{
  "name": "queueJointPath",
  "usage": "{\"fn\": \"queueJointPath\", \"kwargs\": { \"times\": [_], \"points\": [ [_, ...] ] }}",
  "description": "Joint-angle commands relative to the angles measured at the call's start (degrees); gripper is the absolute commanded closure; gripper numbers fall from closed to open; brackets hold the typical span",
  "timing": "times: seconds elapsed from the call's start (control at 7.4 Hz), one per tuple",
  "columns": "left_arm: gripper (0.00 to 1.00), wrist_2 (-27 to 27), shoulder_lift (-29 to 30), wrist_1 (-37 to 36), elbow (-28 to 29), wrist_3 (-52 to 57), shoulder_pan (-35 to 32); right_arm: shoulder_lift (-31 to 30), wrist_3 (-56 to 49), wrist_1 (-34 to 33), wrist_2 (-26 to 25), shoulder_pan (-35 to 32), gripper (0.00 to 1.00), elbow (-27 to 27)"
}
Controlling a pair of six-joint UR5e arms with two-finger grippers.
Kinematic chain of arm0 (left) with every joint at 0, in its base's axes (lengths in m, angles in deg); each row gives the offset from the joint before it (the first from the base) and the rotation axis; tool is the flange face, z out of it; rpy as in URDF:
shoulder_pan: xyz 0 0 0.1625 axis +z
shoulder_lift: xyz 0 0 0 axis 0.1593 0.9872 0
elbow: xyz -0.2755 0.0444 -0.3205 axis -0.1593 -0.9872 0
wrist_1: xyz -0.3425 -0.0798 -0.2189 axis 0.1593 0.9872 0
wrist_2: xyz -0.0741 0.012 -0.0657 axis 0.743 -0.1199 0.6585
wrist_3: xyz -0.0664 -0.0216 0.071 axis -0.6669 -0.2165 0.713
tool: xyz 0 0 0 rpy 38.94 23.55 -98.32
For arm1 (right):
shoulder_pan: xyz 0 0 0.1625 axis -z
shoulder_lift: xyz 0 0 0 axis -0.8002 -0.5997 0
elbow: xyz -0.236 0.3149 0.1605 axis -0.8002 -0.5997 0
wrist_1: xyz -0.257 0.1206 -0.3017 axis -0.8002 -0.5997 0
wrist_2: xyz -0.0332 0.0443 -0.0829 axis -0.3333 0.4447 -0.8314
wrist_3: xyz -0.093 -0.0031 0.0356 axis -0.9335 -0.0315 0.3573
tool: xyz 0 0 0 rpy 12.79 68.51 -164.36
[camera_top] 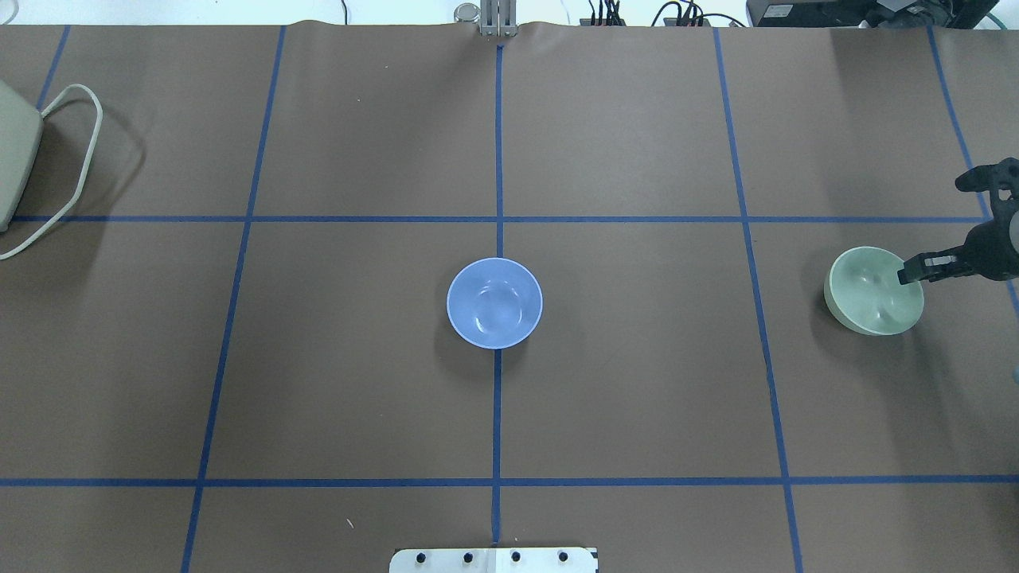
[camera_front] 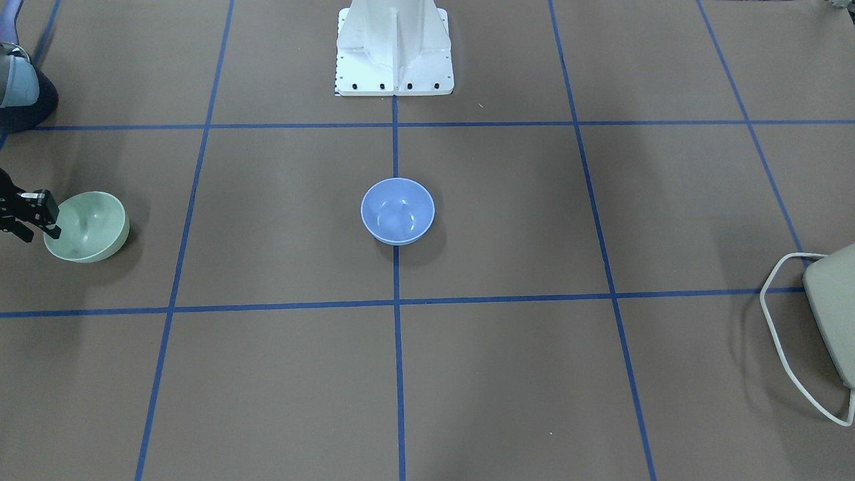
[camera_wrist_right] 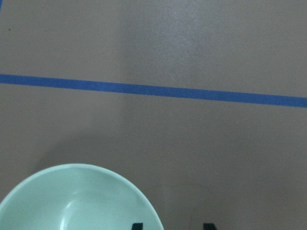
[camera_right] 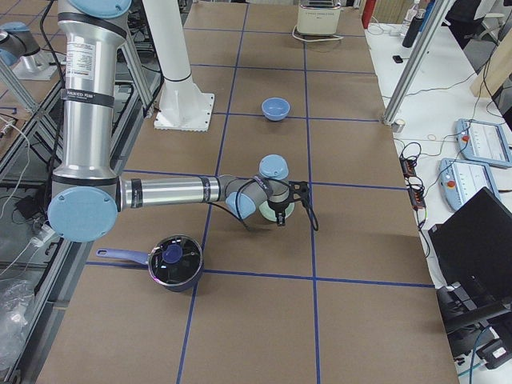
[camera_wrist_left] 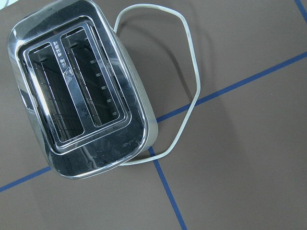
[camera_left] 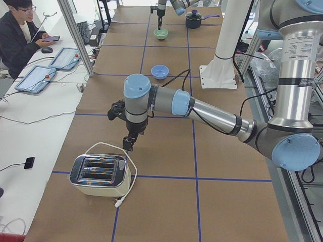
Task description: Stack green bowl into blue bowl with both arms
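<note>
Green bowl (camera_front: 88,228) stands upright on the table (camera_front: 507,220), well off to the robot's right of the blue bowl (camera_front: 397,210) and apart from it. Brown paper covers the table, and blue tape lines (camera_front: 395,334) cut it into large squares; the blue bowl sits on the centre line. A white bolted pedestal (camera_front: 394,53) lies behind the blue bowl, on the same line. Far to the blue bowl's left, at the table's end, a chrome toaster (camera_wrist_left: 81,96) stands with its pale cord (camera_wrist_left: 192,72) looped beside it. Beyond the green bowl, still farther from the blue bowl, a dark lidded pot (camera_right: 174,262) rests. Past the table's far edge, a seated operator (camera_left: 20,35) looks at a phone next to two tablets (camera_left: 35,78).

Both bowls are smooth, glossy and plain, the same size; the green one is pale mint, the blue one periwinkle with a thin pale rim.

The right gripper (camera_wrist_right: 172,225) has its fingers spread, one tip inside the green bowl and one outside its rim. The left gripper (camera_left: 129,147) hangs above the toaster; I cannot tell how its fingers stand.
</note>
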Motion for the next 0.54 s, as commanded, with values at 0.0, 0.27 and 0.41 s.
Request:
{"fn": "queueJointPath", "kwargs": {
  "times": [0.0, 0.27, 0.41],
  "points": [
    [0.01, -0.07, 0.08, 0.19, 0.2, 0.0, 0.06, -0.53, -0.07, 0.01, 0.01, 0.84, 0.68, -0.04],
    [0.01, -0.07, 0.08, 0.19, 0.11, 0.0, 0.06, -0.62, -0.68, 0.01, 0.01, 0.84, 1.0, 0.14],
    [0.01, -0.07, 0.08, 0.28, 0.11, 0.0, 0.06, -0.71, -0.94, 0.01, -0.07, 0.66, 1.0, 0.14]
  ]
}}
